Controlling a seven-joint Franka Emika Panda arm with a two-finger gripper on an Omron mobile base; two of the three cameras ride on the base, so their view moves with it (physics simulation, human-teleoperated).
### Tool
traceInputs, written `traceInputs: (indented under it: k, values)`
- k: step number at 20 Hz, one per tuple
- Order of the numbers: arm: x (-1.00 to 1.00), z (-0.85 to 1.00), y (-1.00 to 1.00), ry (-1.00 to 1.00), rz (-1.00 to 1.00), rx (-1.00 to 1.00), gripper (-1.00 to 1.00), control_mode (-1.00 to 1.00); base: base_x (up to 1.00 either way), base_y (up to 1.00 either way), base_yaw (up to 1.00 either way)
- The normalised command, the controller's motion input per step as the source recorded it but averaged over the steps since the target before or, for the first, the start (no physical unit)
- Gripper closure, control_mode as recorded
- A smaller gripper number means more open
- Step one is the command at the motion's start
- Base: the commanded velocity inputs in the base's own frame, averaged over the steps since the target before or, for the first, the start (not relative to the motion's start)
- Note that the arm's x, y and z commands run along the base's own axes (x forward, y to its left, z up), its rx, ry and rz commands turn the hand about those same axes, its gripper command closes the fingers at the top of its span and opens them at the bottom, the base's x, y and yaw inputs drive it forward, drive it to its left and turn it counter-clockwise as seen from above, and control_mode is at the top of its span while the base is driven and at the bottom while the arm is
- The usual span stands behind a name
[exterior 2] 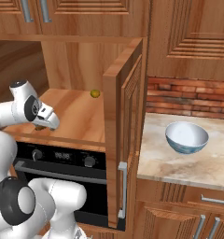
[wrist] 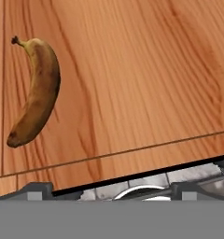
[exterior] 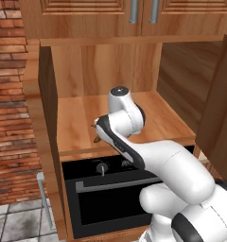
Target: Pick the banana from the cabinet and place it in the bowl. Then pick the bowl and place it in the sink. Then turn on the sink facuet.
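Inside the cabinet (exterior 2: 72, 116), the banana (wrist: 35, 91) lies on the shelf board, a small round fruit (exterior 2: 94, 94) farther back. On the counter (exterior 2: 170, 163), the bowl (exterior 2: 186, 137) sits empty. The gripper (exterior: 97, 132) is parted.

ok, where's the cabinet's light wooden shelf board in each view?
Left base view: light wooden shelf board at centre, above the black oven.
Right base view: left of centre, beside the open wooden door.
Hand view: upper part, under the brown-mottled banana.
Shared landmark: the oven, in both base views.
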Motion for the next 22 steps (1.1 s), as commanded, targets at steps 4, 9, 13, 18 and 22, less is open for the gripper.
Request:
traceInputs:
  k: [4,9,13,18,22]
  values:
    - [0.14,-0.02,0.13,-0.04,0.00,0.00,-1.00,-1.00,0.00,0.00,0.00]
    - [0.14,0.00,0.15,-0.05,0.01,0.00,-1.00,-1.00,0.00,0.00,0.00]
    - [0.16,0.00,0.14,-0.05,0.03,0.00,-1.00,-1.00,0.00,0.00,0.00]
    - [0.22,0.00,0.06,-0.02,0.02,0.00,-1.00,-1.00,0.00,0.00,0.00]
    - [0.23,-0.08,0.06,0.00,0.00,0.00,-1.00,-1.00,0.00,0.00,0.00]
